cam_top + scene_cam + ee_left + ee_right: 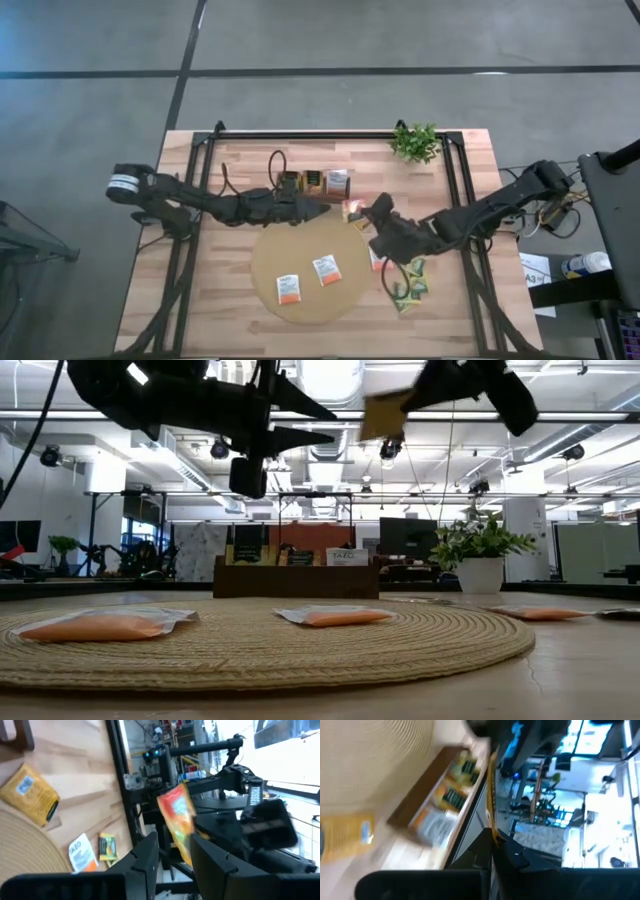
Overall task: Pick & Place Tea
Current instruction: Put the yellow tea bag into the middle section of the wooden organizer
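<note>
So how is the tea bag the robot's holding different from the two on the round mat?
The held sachet hangs in the air, pinched in the right gripper; the two mat sachets lie flat on the mat. The held one is near the tray; the mat ones are farther away. All three are small, square and orange-marked.

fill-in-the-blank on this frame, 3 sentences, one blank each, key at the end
1. The right gripper is shut on a sachet, held ____ the table, not resting on it.
2. Lying on the round mat are ____ sachets, white with orange.
3. The left gripper, fingers ____, points at the held sachet.

Missing words: above; two; open
</note>
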